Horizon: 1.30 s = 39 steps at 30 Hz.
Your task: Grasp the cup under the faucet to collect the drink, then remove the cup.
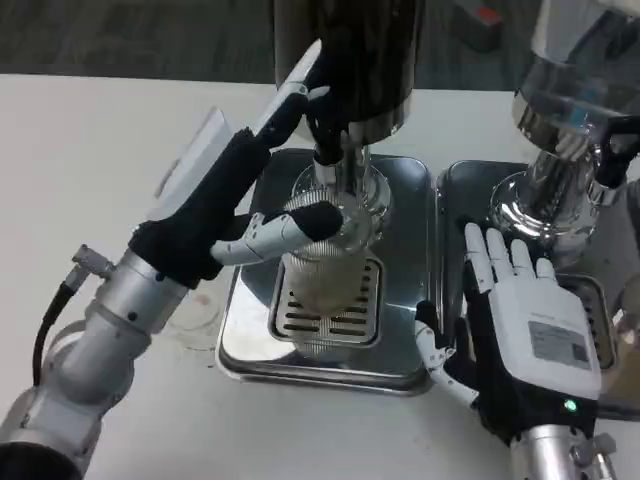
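Cup (320,285) in left hand (235,215) over tray (400,340)

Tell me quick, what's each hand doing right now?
Left hand: grips the clear cup under the faucet.
Right hand: open, holding nothing.

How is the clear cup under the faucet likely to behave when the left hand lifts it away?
The cup looks like thin ribbed clear plastic, so probably light and easily squeezed. It is tall and narrow on the slotted drip tray, so apt to tip. The left hand wraps it with its fingers.
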Each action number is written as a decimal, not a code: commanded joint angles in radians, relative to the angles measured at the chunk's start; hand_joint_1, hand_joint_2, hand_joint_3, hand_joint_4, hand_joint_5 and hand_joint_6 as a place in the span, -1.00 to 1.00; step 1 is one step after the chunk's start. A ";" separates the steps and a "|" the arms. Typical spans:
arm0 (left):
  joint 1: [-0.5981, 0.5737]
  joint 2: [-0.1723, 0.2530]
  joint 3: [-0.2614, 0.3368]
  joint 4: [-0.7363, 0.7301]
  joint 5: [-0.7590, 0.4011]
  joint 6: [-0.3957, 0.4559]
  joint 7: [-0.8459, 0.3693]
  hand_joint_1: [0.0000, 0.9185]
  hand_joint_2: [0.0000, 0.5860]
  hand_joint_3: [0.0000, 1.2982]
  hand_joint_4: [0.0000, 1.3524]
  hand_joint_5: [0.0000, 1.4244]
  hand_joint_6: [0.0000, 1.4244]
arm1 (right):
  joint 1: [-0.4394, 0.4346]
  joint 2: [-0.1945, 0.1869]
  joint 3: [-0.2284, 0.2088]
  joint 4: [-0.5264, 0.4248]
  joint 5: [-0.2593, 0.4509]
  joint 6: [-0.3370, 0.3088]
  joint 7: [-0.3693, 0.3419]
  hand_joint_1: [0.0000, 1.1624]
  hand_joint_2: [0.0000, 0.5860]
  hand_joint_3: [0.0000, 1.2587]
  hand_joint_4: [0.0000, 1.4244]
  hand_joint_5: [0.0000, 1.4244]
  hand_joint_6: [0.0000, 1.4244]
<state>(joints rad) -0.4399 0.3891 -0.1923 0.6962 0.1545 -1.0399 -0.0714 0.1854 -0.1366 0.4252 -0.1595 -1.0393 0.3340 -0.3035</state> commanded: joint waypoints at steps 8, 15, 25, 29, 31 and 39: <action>0.051 0.010 0.051 -0.085 0.172 -0.071 0.028 -1.00 -0.74 -0.82 -0.90 -0.56 -0.64 | 0.004 -0.003 -0.004 -0.002 -0.007 0.001 -0.006 -0.34 0.71 -1.00 -1.00 -1.00 -1.00; 0.068 0.033 0.078 -0.144 0.423 -0.070 0.196 -1.00 -0.71 -0.73 -0.82 -0.48 -0.58 | -0.006 -0.010 -0.003 0.004 -0.003 -0.002 0.001 -0.33 0.71 -1.00 -1.00 -1.00 -1.00; 0.069 0.073 0.048 -0.172 0.593 -0.041 0.360 -1.00 -0.70 -0.71 -0.80 -0.47 -0.58 | -0.008 -0.020 -0.005 0.002 0.009 -0.004 0.008 -0.31 0.69 -1.00 -1.00 -1.00 -1.00; 0.068 0.090 0.027 -0.182 0.629 -0.027 0.408 -1.00 -0.69 -0.70 -0.79 -0.47 -0.57 | -0.004 -0.016 -0.016 -0.001 0.026 -0.009 -0.004 -0.24 0.52 -1.00 -1.00 -1.00 -1.00; 0.071 0.097 0.019 -0.197 0.645 -0.016 0.428 -1.00 -0.70 -0.70 -0.79 -0.47 -0.57 | 0.001 -0.013 -0.031 -0.008 0.051 -0.021 -0.011 -0.19 0.40 -1.00 -1.00 -1.00 -1.00; 0.061 0.115 -0.016 -0.188 0.653 0.009 0.473 -1.00 -0.70 -0.70 -0.78 -0.47 -0.57 | -0.027 0.000 -0.148 -0.002 0.355 -0.146 0.079 -0.06 0.11 -1.00 -1.00 -1.00 -1.00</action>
<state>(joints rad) -0.3883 0.4889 -0.1774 0.5116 0.7796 -1.0267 0.4036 0.1775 -0.1404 0.3182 -0.1641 -0.7856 0.2426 -0.2599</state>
